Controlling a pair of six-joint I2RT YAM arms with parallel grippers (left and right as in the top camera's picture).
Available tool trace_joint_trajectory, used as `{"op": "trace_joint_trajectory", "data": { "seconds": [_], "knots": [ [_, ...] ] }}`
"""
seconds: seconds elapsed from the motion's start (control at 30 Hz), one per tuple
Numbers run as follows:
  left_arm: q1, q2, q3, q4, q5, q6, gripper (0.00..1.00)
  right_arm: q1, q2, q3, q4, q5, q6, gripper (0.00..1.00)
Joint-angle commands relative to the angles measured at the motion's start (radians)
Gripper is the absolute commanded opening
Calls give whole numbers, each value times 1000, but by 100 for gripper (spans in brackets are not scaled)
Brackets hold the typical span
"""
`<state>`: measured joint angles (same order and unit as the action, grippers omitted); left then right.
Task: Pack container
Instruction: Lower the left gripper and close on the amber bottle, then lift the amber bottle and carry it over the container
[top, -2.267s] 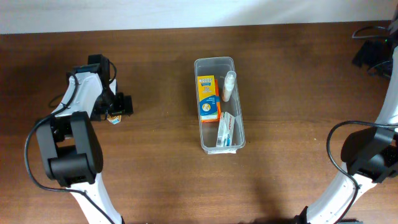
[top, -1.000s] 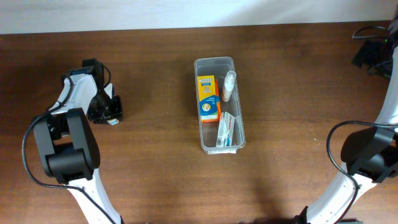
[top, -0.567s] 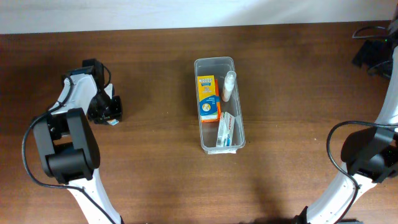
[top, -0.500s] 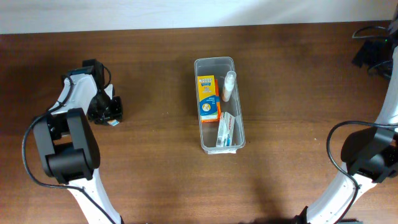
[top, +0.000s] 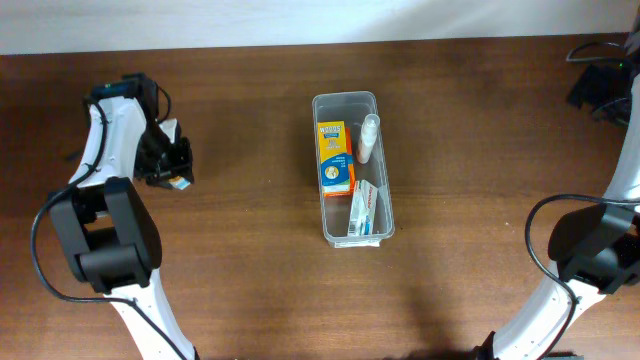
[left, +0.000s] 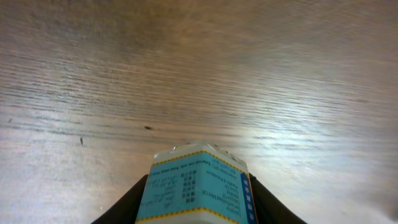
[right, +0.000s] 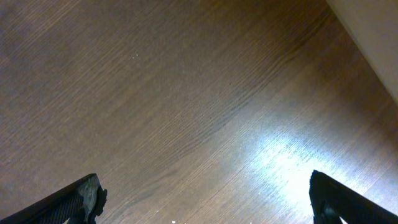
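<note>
The table (top: 250, 260) is a flat surface of dark brown wood with visible grain. The clear container (top: 345, 97) lies directly on it, well to the right of the left gripper (top: 176, 176). The black right gripper hangs farther right, above the table's far corner.

Even overhead light, bright glare on table (right: 273, 155), left wrist view softly blurred

The tabletop (top: 250, 290) is dark brown wood with fine straight grain, smooth and sheeny enough to throw pale glare in both wrist views. The container (top: 345, 96) is clear, glossy plastic; inside lie a printed yellow cardboard box (top: 333, 142) and a smooth white plastic bottle (top: 368, 137). At the left, the small carton (left: 196, 183) is matt printed card, and the left arm (top: 108, 140) has a smooth white shell with matt black parts.
</note>
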<state>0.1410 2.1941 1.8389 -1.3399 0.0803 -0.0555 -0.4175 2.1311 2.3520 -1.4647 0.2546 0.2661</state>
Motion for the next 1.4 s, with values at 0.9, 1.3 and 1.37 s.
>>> {"op": "trace_joint_trajectory", "data": {
  "seconds": [0.9, 1.3, 1.37],
  "knots": [
    [-505, 3, 444, -286, 235, 9, 40, -8, 3, 7, 0, 19, 3, 98],
    [-689, 3, 443, -235, 130, 8, 41, -8, 3, 7, 0, 19, 3, 98],
    [-701, 3, 439, -226, 121, 8, 41, -8, 3, 7, 0, 19, 3, 98]
  ]
}}
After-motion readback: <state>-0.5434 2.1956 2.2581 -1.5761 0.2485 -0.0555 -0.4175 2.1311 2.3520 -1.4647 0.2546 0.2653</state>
